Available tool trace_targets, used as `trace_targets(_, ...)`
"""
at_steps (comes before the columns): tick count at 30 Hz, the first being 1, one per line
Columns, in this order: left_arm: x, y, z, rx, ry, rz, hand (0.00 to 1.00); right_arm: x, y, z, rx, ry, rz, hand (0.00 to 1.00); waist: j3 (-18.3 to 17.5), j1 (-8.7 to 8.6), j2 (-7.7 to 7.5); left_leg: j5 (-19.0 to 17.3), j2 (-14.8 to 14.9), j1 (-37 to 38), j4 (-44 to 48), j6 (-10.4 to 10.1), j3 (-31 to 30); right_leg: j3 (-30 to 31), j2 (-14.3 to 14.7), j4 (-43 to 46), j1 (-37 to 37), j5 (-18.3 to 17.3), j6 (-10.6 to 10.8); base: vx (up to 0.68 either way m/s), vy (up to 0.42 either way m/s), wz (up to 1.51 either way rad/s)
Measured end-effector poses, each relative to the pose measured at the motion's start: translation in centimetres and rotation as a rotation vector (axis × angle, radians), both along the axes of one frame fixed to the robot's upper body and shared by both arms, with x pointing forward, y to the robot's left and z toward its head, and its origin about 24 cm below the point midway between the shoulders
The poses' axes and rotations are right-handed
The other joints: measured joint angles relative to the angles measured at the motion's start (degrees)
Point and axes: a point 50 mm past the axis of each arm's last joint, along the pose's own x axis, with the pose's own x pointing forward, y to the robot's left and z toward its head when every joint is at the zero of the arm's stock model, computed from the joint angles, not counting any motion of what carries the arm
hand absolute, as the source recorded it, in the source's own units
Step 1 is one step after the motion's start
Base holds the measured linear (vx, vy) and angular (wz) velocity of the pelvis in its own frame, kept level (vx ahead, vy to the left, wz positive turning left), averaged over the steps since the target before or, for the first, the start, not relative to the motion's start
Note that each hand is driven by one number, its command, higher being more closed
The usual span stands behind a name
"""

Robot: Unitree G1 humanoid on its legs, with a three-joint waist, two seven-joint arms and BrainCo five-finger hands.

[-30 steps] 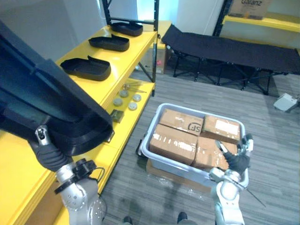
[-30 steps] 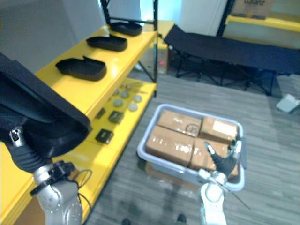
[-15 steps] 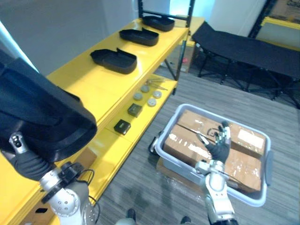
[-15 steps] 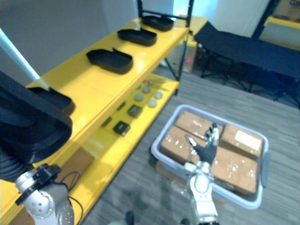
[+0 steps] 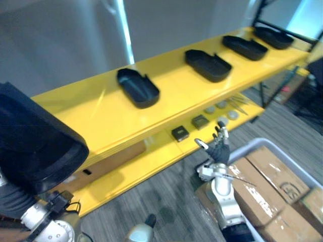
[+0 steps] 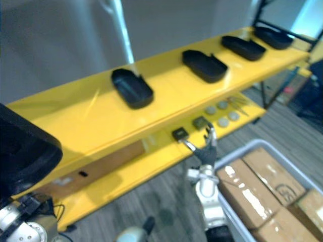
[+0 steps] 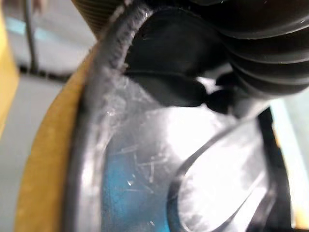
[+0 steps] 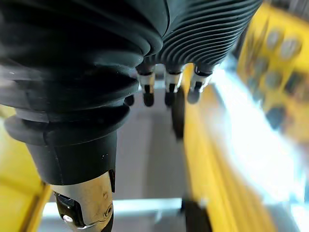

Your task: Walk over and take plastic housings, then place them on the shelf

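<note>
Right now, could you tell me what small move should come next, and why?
Probably ease the black housing over the bare part of the top shelf: the left hand carries it beside that gap, and four housings line the rest.

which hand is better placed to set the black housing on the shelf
Left: the black housing is at the left hand, beside bare shelf. The right hand is open and empty.

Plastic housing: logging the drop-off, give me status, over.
Left robot hand under the big black housing, grip hidden. Right robot hand open, empty, near the lower shelf. Four housings sit on the top shelf, spaced apart.
</note>
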Motion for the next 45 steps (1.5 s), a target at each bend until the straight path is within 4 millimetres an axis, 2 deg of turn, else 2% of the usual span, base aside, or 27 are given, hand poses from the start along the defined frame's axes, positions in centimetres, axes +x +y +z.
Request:
trace_targets(2, -0.2, -0.2, 0.3, 0.032, 0.009, -0.004, 1.0, -0.1, 0.3, 0.4, -0.036, -0.039, 0.012, 0.0, 0.3, 1.01, -0.68, -0.3, -1.0, -0.9, 1.2, 0.0, -1.7, -1.4, -0.3, 0.7, 0.5, -0.8, 0.3, -0.08, -0.016, 0.47)
trace_targets(4, -0.5, -0.2, 0.4, 0.046, 0.022, -0.008, 1.0, -0.1, 0.9, 0.5, -0.059, -0.052, 0.037, 0.0, 0.3, 2.0, -0.75, -0.6, -1.4, -1.3, 2.1, 0.0, -2.1, -2.1, -0.5, 1.1, 0.6, -1.2, 0.0, -0.07, -0.01, 0.16)
trace_targets(10, -0.6, -0.4, 0.4, 0.071, 0.041, -0.042, 1.0, -0.3, 1.0, 0.3, -0.08, -0.049, 0.043, 0.0, 0.3, 3.03, -0.75, -1.1, -2.3, -1.4, 3.8, 0.0, -2.9, -2.5, -0.6, 1.5, 1.6, -2.4, 0.3, -0.09, -0.026, 0.06)
trace_targets(14, -1.2, -0.5, 0.4, 0.099, 0.064, -0.067, 1.0, -0.5, 1.0, 0.0, -0.089, -0.028, 0.031, 0.0, 0.3, 3.06, -0.84, -1.3, -1.1, -1.4, 3.8, -0.3, -1.4, -0.4, -0.6, 1.5, 0.3, -2.5, 0.3, -0.08, -0.017, -0.24)
trace_targets(16, -1.8, -0.3, 0.4, 0.115, 0.067, -0.048, 1.0, -0.5, 1.6, -0.1, -0.099, -0.016, 0.061, 0.0, 0.2, 3.03, -0.85, -1.8, 0.4, -1.3, 3.8, -0.3, 2.0, 3.8, -0.6, 2.0, -1.8, -2.5, 0.2, -0.05, 0.01, -0.85)
trace_targets(18, -2.0, -0.2, 0.5, 0.113, 0.055, -0.047, 1.0, -0.6, 1.6, -0.2, -0.11, -0.011, 0.068, 0.0, 0.2, 2.49, -0.86, -2.2, 1.5, -1.3, 4.0, -0.3, 4.4, 6.7, -0.6, 2.7, -3.6, -2.5, 0.2, -0.02, 0.01, -0.72)
trace_targets(22, -1.4, -0.6, 0.5, 0.099, 0.02, -0.082, 1.0, -0.7, 0.0, -0.2, -0.13, 0.0, 0.044, 0.0, 0.3, -1.41, -0.68, -2.7, 2.1, -1.6, 4.5, 0.3, 7.6, 8.6, -0.7, 3.3, -4.0, -2.3, 0.4, -0.01, 0.005, -0.24)
trace_targets(28, 0.4, -1.9, 1.2, 0.126, -0.032, -0.205, 1.0, -1.7, -2.0, -1.1, -0.131, 0.054, -0.055, 0.0, 0.1, -4.24, -0.6, -1.8, 1.4, -1.2, 1.5, 1.8, 9.7, 8.4, -2.4, 4.1, -4.0, -2.0, 0.8, 0.02, 0.024, 0.11)
trace_targets(29, 0.7, -2.3, 1.2, 0.128, -0.037, -0.223, 1.0, -1.8, -2.4, -1.2, -0.158, 0.06, -0.067, 0.0, 0.0, -5.19, -0.27, -0.8, 1.6, -1.1, 1.1, 1.5, 11.2, 9.3, -3.2, 6.0, -4.1, -2.1, 0.7, 0.03, 0.052, 0.32)
trace_targets(30, 0.8, -2.4, 1.3, 0.13, -0.037, -0.23, 1.0, -1.9, -2.6, -1.2, -0.169, 0.062, -0.073, 0.0, -0.1, -5.2, -0.16, -0.5, 1.4, -0.7, 0.7, 1.6, 11.1, 10.7, -3.7, 7.1, -4.5, -2.2, 0.4, 0.07, 0.092, 0.3)
trace_targets(31, 1.0, -2.7, 1.4, 0.145, -0.037, -0.238, 1.0, -1.9, -2.9, -1.1, -0.205, 0.054, -0.08, 0.0, -0.4, -5.31, 0.09, 0.1, 1.3, 0.1, -0.2, 1.8, 10.6, 14.3, -4.3, 9.6, -5.6, -2.5, 0.0, 0.09, 0.091, 0.31)
trace_targets(32, 1.2, -2.8, 1.5, 0.164, -0.037, -0.257, 1.0, -1.8, -3.2, -0.8, -0.233, 0.039, -0.086, 0.0, -0.4, -6.25, 0.11, 0.6, 1.1, 0.1, -0.5, 2.0, 9.4, 18.3, -4.6, 12.5, -6.8, -3.0, -1.1, 0.09, 0.075, 0.4)
trace_targets(33, 1.4, -3.0, 1.7, 0.176, -0.043, -0.277, 1.0, -1.9, -3.4, -0.7, -0.235, 0.034, -0.086, 0.0, -0.4, -6.47, 0.12, 0.7, 1.2, 0.1, -0.5, 1.9, 8.5, 19.8, -4.6, 14.0, -7.5, -3.3, -1.5, 0.06, 0.006, 0.57)
trace_targets(34, 1.9, -3.2, 1.9, 0.198, -0.046, -0.311, 1.0, -2.1, -3.7, -0.4, -0.236, 0.02, -0.091, 0.0, -0.4, -6.71, 0.09, 1.0, 1.6, -0.1, -0.4, 1.8, 7.3, 22.3, -4.1, 15.3, -8.1, -5.8, -4.8, 0.01, -0.047, 0.48)
trace_targets(36, 2.4, -3.1, 1.8, 0.211, -0.041, -0.334, 1.0, -2.1, -3.7, 0.0, -0.252, -0.006, -0.065, 0.0, -0.5, -6.92, -0.25, 1.3, 1.3, -0.6, -0.2, 1.4, 6.0, 22.8, -2.7, 13.6, -7.0, -6.9, -7.0, -0.01, -0.117, 0.41)
trace_targets(38, 2.6, -3.1, 1.5, 0.2, -0.028, -0.335, 1.0, -2.1, -3.7, 0.4, -0.265, -0.025, -0.048, 0.0, -0.1, -7.31, 0.47, 2.0, 1.4, -1.2, -0.2, 0.4, 4.9, 22.9, -1.4, 11.7, -6.2, -7.0, -6.7, -0.06, -0.109, 0.24)
trace_targets(40, 2.8, -3.1, 1.2, 0.208, -0.007, -0.351, 1.0, -2.5, -3.8, 0.5, -0.269, -0.037, -0.024, 0.0, 0.5, -7.65, 0.8, 3.2, 1.3, -1.5, -0.6, -0.2, 4.4, 22.2, -1.1, 11.2, -5.1, -9.7, -3.6, -0.13, -0.107, 0.22)
trace_targets(41, 2.9, -3.1, 1.0, 0.209, 0.0, -0.356, 1.0, -2.6, -3.8, 0.6, -0.269, -0.046, -0.021, 0.0, 0.7, -7.76, 0.75, 3.7, 1.0, -1.5, -1.0, 0.0, 4.7, 21.7, -1.4, 11.1, -4.7, -11.0, -3.0, -0.15, -0.124, 0.43)
trace_targets(42, 3.1, -3.2, 0.8, 0.215, 0.009, -0.368, 1.0, -2.7, -3.8, 0.8, -0.273, -0.067, -0.024, 0.0, 1.4, -8.61, 1.18, 3.8, 1.1, -2.2, -1.4, 0.9, 6.2, 19.9, -1.7, 11.0, -3.8, -11.9, 0.3, -0.18, -0.105, 0.79)
trace_targets(43, 3.3, -3.3, 0.8, 0.231, 0.018, -0.38, 1.0, -3.0, -4.1, 0.8, -0.275, -0.081, -0.047, 0.0, 1.8, -9.98, 2.05, 3.7, 2.4, -3.2, -0.5, 0.7, 9.3, 17.3, -1.6, 11.3, -3.4, -12.5, 0.4, -0.19, -0.074, 0.91)
trace_targets(45, 3.3, -3.3, 1.1, 0.274, 0.019, -0.379, 1.0, -3.2, -4.6, 1.1, -0.293, -0.109, -0.096, 0.0, 1.7, -10.09, 3.06, 4.7, 3.7, -4.0, -0.4, 0.8, 12.8, 15.5, -1.8, 12.2, -3.1, -13.1, 0.7, -0.15, 0.031, 0.71)
